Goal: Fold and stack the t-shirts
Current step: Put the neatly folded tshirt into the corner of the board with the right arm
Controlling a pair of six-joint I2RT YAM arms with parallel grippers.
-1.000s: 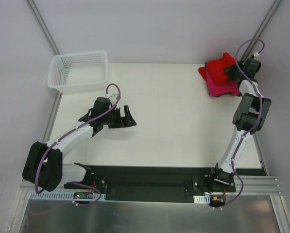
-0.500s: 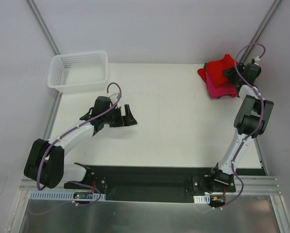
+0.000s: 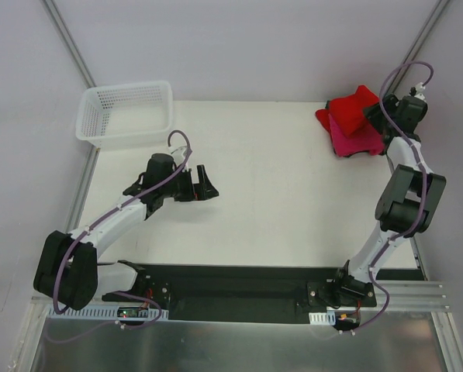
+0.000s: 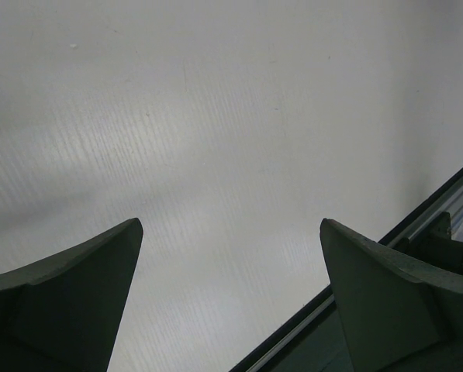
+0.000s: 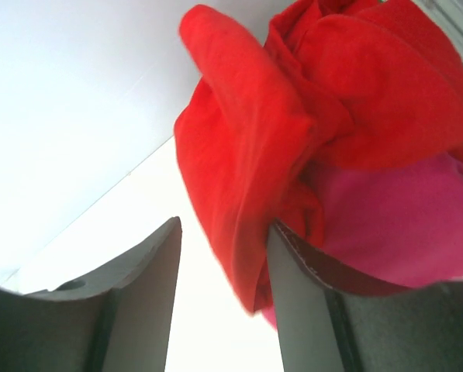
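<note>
Currently right end effector [image 3: 374, 116] sits part-open, clamping nothing, at the far-right worktop [image 3: 293, 194] corner; bright red t-shirt [image 3: 351, 105] atop magenta-pink t-shirt [image 3: 354, 141] lies just left, touching one finger [image 5: 293, 310]; left end effector [image 3: 204, 186] wide, well apart.

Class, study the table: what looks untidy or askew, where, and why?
The bright red t-shirt atop the magenta t-shirt in the table's far right corner is bunched and crumpled, not folded flat, and it sits askew, offset from the one beneath.
</note>
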